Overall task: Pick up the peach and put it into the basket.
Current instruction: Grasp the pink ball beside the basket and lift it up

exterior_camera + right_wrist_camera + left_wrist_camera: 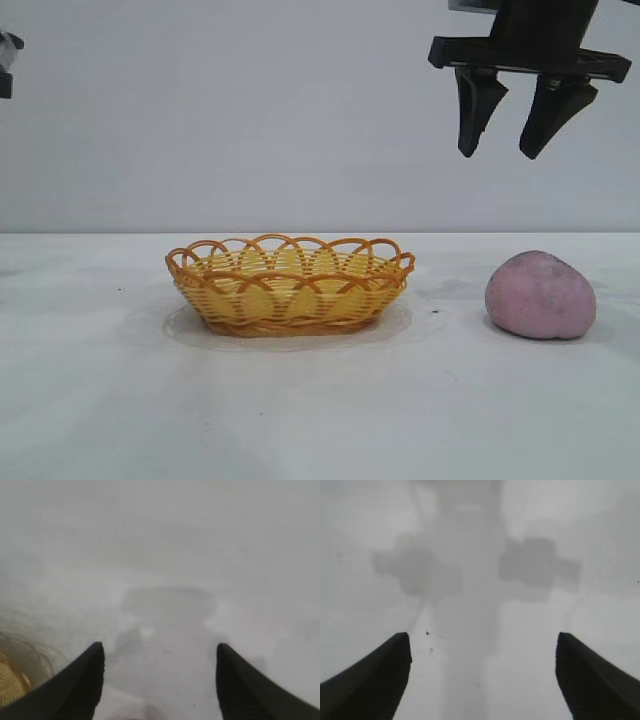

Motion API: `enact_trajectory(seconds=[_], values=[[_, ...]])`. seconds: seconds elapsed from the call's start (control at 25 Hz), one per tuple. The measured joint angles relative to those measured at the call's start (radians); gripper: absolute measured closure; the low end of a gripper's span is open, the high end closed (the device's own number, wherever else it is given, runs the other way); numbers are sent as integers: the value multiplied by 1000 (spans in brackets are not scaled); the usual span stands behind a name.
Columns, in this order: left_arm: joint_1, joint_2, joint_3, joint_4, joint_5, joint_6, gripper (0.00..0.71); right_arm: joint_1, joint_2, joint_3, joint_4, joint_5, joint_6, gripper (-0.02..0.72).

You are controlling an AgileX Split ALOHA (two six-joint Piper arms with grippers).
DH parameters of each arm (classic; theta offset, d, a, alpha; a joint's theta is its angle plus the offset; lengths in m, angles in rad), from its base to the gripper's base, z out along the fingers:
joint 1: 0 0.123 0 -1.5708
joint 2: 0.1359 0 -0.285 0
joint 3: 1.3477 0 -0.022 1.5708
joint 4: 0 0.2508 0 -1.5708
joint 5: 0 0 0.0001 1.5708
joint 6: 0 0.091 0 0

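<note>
The peach (540, 296), dusty pink and rounded, lies on the white table at the right. The yellow wicker basket (290, 285) with an orange looped rim stands in the middle, empty. My right gripper (497, 153) hangs open and empty high above the table, over the gap between basket and peach, nearer the peach. In the right wrist view the gripper (160, 652) is open over bare table, with the basket's edge (10, 680) at one side. My left gripper (483, 642) is open over bare table; in the exterior view only a bit of that arm (8, 60) shows at the far left edge.
The white table (100, 400) runs wide in front of and around the basket. A plain white wall stands behind. A few small dark specks mark the table near the peach.
</note>
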Motion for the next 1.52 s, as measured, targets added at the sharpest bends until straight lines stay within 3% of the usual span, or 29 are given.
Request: enact_trajectory(seconds=[0.36, 0.92, 1.52], values=[[0, -320, 255, -2, -22, -4, 161, 0, 0, 0, 0, 12, 0, 246], [0, -994, 649, -83, 5, -4, 161, 0, 0, 0, 0, 15, 0, 246], [0, -1670, 934, -130, 18, 28, 161, 0, 0, 0, 0, 39, 0, 246]])
